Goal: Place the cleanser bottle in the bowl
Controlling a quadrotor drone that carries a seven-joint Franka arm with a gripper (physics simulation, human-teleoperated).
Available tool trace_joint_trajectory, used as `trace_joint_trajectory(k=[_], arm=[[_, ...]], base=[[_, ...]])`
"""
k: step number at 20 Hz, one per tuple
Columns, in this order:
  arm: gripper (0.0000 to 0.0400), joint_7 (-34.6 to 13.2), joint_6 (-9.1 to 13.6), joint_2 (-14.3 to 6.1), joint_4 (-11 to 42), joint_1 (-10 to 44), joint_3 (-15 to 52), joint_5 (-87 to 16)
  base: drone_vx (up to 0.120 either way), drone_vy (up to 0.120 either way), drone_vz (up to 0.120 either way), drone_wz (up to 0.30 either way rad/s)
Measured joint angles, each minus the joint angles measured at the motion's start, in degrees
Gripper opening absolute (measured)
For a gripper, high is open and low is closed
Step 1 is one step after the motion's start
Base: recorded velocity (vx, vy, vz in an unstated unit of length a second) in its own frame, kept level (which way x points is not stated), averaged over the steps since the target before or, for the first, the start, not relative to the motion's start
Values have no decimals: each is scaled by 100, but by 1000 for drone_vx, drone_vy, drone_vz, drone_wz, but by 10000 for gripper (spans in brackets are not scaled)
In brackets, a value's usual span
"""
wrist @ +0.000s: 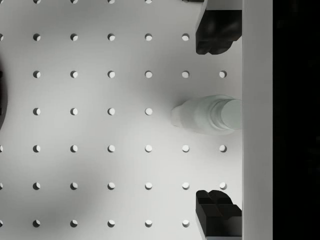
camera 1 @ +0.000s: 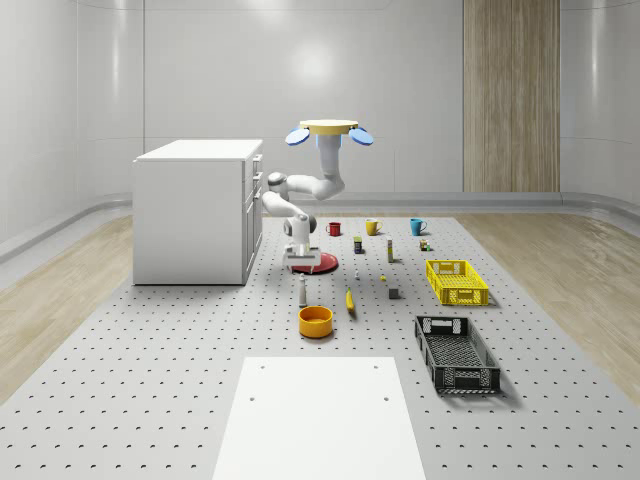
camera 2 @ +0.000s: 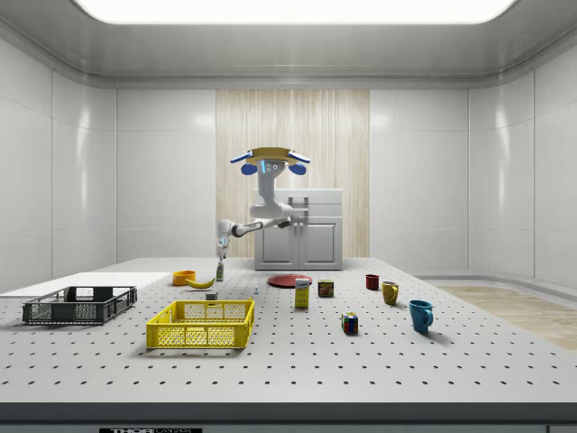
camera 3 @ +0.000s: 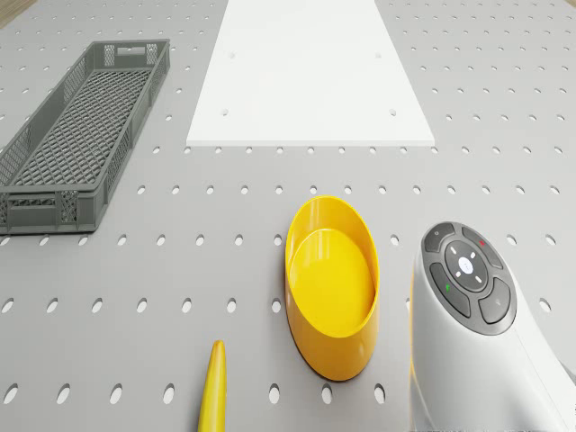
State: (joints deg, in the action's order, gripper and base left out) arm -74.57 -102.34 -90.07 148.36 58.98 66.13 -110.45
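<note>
Nearest the whole-scene camera lies a white mat (camera 1: 320, 415) on the pegboard table (camera 1: 150, 400); beyond it sits the orange bowl (camera 1: 315, 320), and just behind the bowl stands the upright cleanser bottle (camera 1: 302, 290). The drone (camera 1: 329, 130) hovers high over the table's far part, beside the white cabinet (camera 1: 195, 210), its arm folded down so the gripper (camera 1: 301, 259) hangs directly above the bottle, apart from it. In the wrist view the two black fingertips (wrist: 215, 32) are spread wide, holding nothing, with the bottle (wrist: 207, 116) seen cap-first between them, off toward one edge of the frame.

The step in hand looks like the descent to grasp. It would go best with the gripper first centred over the cap, then lowered straight so the fingers straddle the body without tipping it, closing low enough for a firm hold before the short carry to the bowl.

From the drone camera the bowl (camera 3: 331, 283) shows its open, empty interior, with the banana (camera 3: 212, 391) just beside it and the dark crate (camera 3: 76, 135) farther off. The side and whole-scene views reveal the gap between gripper (camera 2: 221, 249) and bottle (camera 2: 219, 270).
</note>
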Motion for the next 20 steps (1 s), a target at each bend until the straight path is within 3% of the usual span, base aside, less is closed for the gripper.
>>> trace_joint_trajectory(k=[18, 20], arm=[[400, -130, -176, 107, -333, 377, -284, -234], [292, -137, -187, 111, -344, 389, -303, -250]], base=[[0, 0, 0, 0], [0, 0, 0, 0]])
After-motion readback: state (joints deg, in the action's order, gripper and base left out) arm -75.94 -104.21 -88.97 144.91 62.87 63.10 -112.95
